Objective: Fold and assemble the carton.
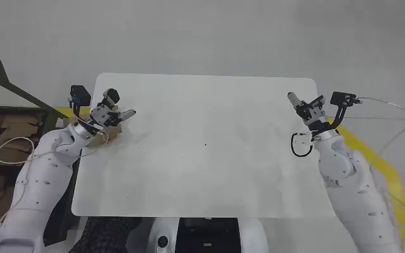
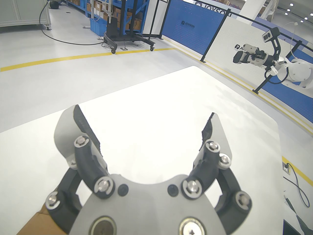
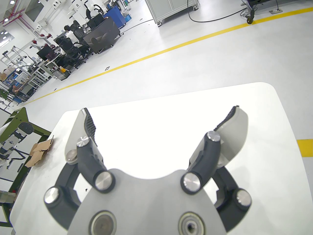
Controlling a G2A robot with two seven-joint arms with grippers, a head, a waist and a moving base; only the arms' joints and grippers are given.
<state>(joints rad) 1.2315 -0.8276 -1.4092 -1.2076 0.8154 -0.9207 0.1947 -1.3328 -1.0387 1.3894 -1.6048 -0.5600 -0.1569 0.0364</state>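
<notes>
White desk (image 1: 202,158) bore the carton (image 1: 109,135); left pincer (image 2: 144,121) near it, right pincer (image 3: 159,116) well apart, both gaped empty. Gripping one flap squarely seemed wise.

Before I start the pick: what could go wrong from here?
The carton lies at the table's very edge, under the left arm; a nudge from the open left gripper could push it off. The open right gripper is across the table, likely too far to steady it.

Pale floor (image 3: 220,62), yellow line (image 3: 171,47) — blue fence panels (image 2: 195,37) beyond.
</notes>
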